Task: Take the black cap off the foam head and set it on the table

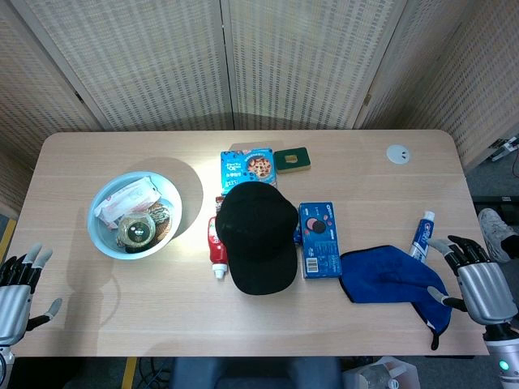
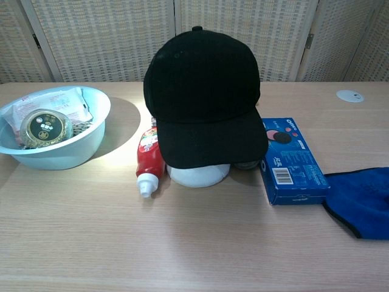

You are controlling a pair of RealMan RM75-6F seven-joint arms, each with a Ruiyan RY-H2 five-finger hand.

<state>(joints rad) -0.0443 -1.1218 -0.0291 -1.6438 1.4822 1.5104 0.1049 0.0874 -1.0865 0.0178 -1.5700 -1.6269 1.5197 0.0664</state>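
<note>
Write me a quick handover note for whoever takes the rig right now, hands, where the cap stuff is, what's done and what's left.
Left hand: open, holding nothing, at the table's near left edge.
Right hand: open, holding nothing, at the near right edge beside the blue cloth.
Black cap: on the foam head at mid-table, brim toward the robot, red tube on its left and blue cookie box on its right.
Done: nothing yet; neither hand touches the cap.
Left: grasp the cap, lift it off the head, set it on a bare part of the table.
</note>
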